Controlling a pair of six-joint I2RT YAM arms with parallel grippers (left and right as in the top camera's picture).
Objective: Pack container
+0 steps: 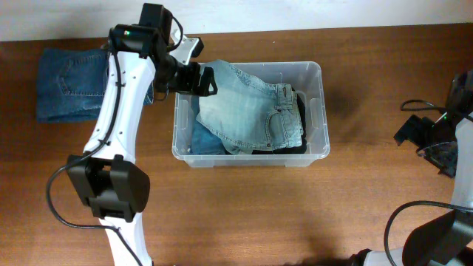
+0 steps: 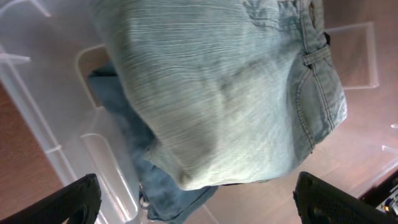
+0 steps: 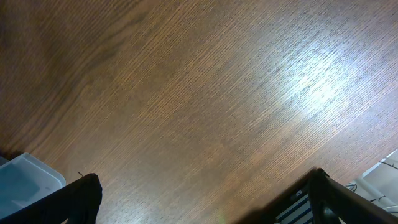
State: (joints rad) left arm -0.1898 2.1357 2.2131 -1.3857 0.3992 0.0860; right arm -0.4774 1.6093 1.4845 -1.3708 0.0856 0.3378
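Now, left gripper [image 1: 204, 80] hangs released above the pale jeans [image 1: 247, 107] in the container [image 1: 318, 111]; next, probably the same pale jeans.

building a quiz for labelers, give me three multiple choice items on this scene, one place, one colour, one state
1. Where are the folded dark blue jeans relative to the container? A inside it B on the table to its left C on its right
2. Colour of the top garment in it? A light blue B red C white
3. The left gripper is A open, empty B shut on denim C shut on the rim
Answers: B, they lie outside on wood; A, faded denim tops the pile; A, fingers stand apart.
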